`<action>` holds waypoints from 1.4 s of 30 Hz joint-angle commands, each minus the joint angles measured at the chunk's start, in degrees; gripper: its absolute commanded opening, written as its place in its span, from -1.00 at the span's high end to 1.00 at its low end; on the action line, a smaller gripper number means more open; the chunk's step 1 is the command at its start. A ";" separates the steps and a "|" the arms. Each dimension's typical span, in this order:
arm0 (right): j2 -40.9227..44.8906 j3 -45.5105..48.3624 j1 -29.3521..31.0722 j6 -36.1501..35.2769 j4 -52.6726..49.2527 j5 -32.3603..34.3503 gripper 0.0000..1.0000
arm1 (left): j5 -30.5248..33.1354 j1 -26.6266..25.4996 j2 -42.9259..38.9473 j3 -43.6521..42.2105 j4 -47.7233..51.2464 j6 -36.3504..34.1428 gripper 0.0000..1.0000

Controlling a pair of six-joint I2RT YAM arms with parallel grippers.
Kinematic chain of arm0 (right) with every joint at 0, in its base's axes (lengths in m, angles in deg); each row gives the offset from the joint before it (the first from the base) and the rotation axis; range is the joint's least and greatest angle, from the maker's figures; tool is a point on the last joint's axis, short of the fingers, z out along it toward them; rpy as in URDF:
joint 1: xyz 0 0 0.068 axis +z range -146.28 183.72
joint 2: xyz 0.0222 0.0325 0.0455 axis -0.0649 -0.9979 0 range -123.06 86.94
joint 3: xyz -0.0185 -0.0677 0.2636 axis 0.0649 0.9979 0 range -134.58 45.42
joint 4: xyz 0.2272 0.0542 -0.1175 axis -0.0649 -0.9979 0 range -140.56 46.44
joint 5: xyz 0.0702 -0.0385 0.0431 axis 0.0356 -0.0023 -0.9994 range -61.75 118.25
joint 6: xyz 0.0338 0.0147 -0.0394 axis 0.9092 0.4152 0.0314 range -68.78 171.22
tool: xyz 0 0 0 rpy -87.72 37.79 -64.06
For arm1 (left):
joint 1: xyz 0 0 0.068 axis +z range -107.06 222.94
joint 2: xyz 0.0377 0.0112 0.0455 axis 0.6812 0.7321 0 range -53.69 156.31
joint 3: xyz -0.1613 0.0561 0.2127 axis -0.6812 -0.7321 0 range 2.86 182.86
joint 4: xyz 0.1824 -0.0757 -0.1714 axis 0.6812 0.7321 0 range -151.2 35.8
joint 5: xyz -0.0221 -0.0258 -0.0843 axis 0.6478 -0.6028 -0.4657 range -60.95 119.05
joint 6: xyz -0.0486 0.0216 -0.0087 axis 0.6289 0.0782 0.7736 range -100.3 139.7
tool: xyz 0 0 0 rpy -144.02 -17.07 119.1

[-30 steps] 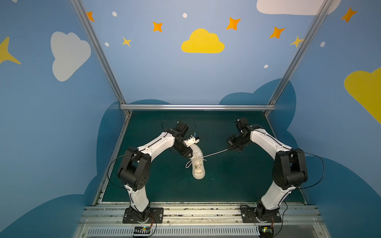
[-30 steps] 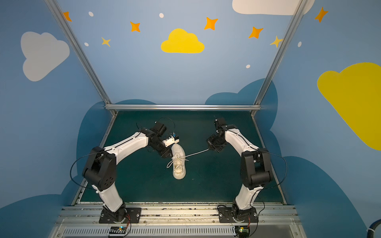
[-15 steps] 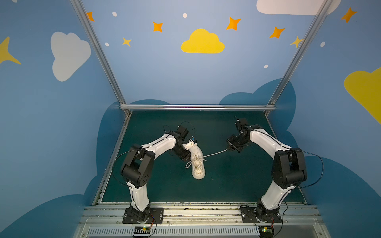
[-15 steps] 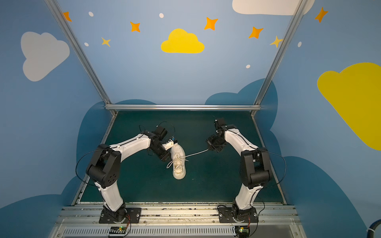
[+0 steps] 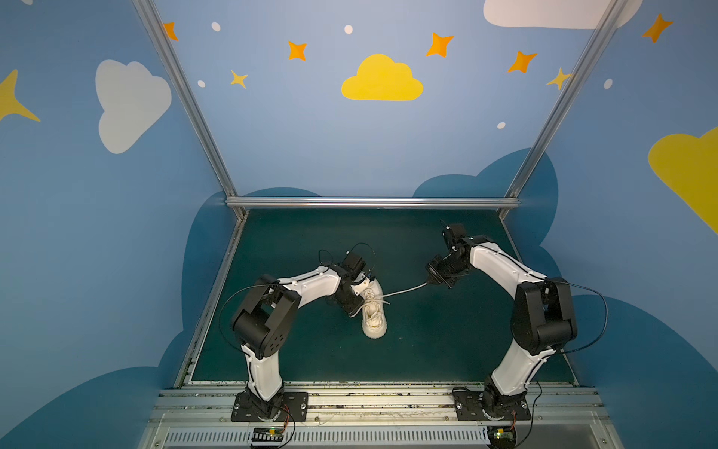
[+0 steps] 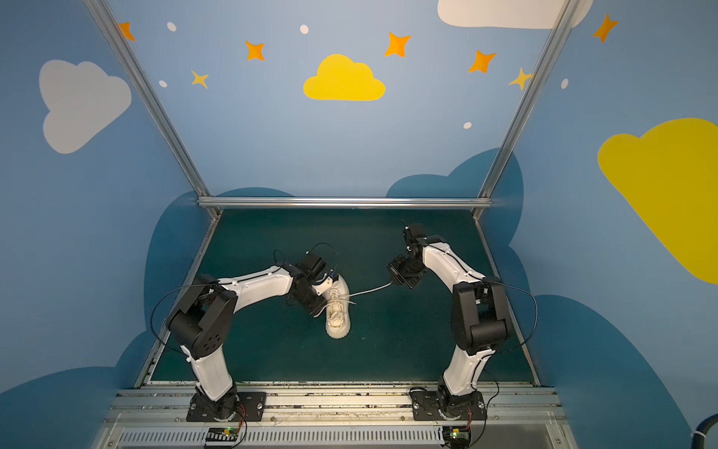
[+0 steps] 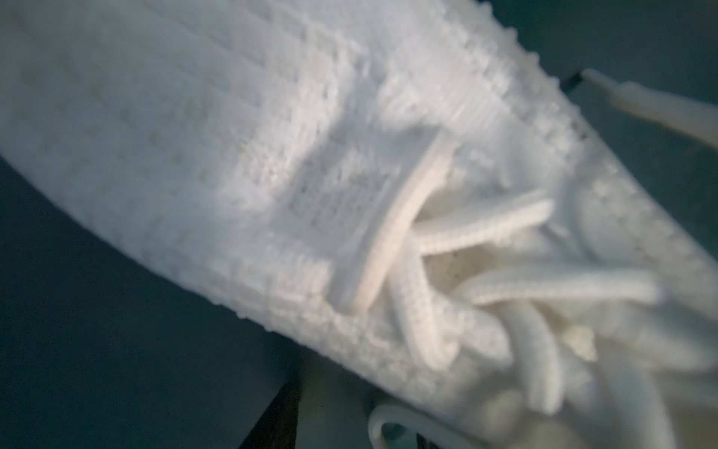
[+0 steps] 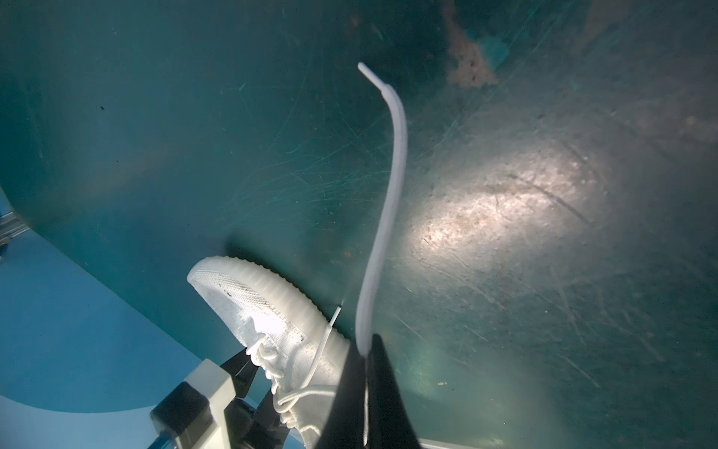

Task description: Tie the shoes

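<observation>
Nearest the rig, the shoe (image 5: 375, 324) lies mid-mat (image 5: 427, 350), toe forward, and has not shifted. At its lacing, the left gripper (image 8: 258, 375) has edged in closer as its arm folded. Its jaws stand part-way apart astride the lacing, and whether they pinch anything cannot be told. Beyond, one lace (image 5: 406, 289) runs taut off the shoe to the right gripper (image 8: 367, 344), which stays clamped on it with the free end trailing past. Judgement: no knot formed yet. The left is only positioning for a grasp.
</observation>
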 commanded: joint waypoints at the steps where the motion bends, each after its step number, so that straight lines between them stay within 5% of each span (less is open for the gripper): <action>1: -0.98 -0.83 0.18 -1.57 -1.33 -1.04 1.00 | 5.26 -1.14 1.08 -0.56 -0.31 2.34 0.08; 10: -2.42 -3.08 -0.87 -4.75 -2.30 -3.11 1.00 | 8.31 -0.70 -1.27 -0.46 -0.12 6.75 0.93; 19: -1.71 -2.08 -3.08 -5.66 -3.09 -2.68 1.00 | 12.91 6.66 -12.52 0.63 1.82 15.23 0.94; 30: 0.19 -1.15 -4.91 -5.24 -2.64 -1.43 1.00 | 10.75 12.18 -19.68 0.88 -0.21 18.47 0.94; 42: 2.28 0.61 -5.20 -3.18 -3.84 1.10 1.00 | -3.19 17.41 -25.82 -5.15 -11.01 36.63 0.90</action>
